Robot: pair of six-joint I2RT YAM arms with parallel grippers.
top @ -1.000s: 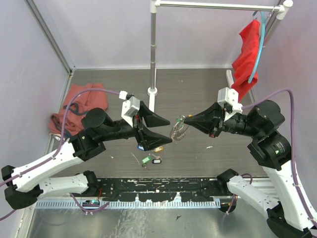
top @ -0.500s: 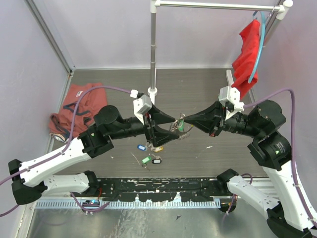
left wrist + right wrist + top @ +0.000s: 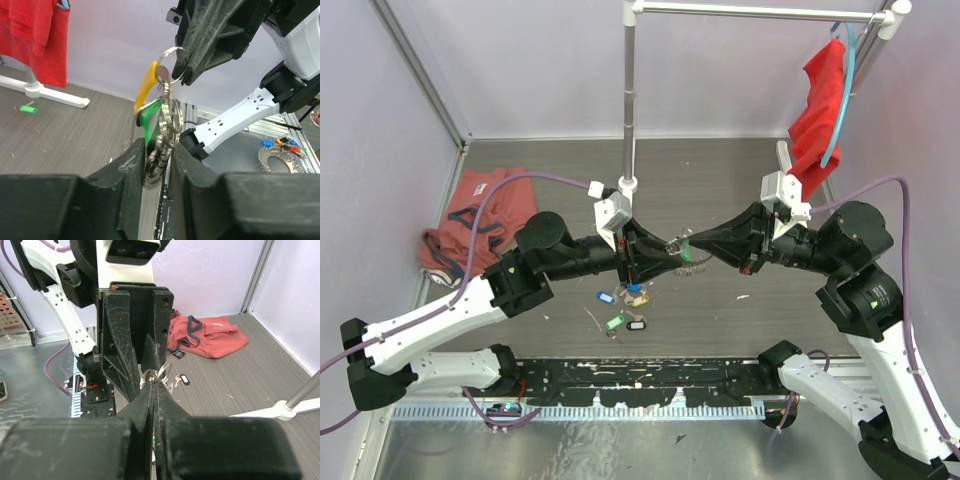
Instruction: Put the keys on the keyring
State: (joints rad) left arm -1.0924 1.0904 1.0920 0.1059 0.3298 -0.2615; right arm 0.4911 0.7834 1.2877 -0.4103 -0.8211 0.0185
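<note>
Left tool [image 3: 159, 152] closing and right tool [image 3: 155, 384] clenched on the keyring [image 3: 168, 117], green-tagged key [image 3: 150, 116] alongside.

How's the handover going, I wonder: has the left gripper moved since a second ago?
Yes. The left gripper shifted right, toward the keyring, its wrist now below the rack's base.

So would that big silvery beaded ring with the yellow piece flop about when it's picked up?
Probably a bit floppy: the silvery beaded keyring hangs straight down from the right gripper like a chain. Pinched at its top loop, it would likely swing when moved. It looks fairly heavy for its size, being mostly metal coils.
</note>
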